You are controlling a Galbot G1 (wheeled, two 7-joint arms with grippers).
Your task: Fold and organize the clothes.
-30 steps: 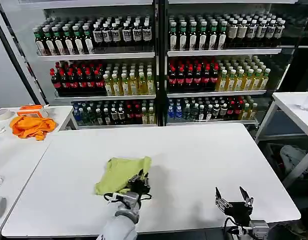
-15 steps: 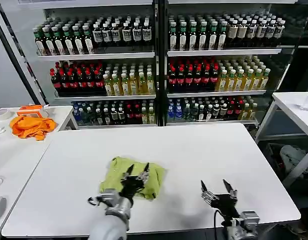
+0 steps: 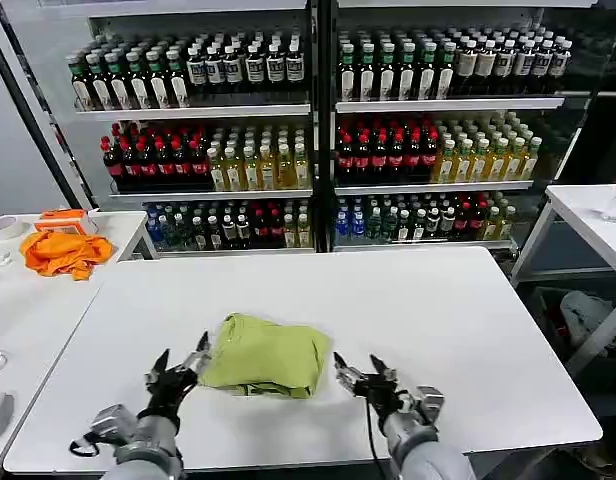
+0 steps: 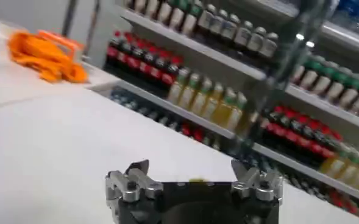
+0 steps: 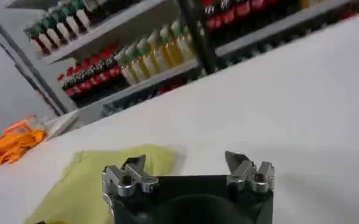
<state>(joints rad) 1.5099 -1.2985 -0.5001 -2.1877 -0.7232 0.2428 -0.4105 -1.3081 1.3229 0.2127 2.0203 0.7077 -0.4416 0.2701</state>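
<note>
Yellow-green T-shirt [image 3: 266, 355] folded on table [image 3: 438, 320]

I see left gripper [image 3: 178, 363] and right gripper [image 3: 356, 368] both low, fingers spread, holding nothing.

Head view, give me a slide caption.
Folded T-shirt on table, open left gripper and right gripper flanking it.
</note>
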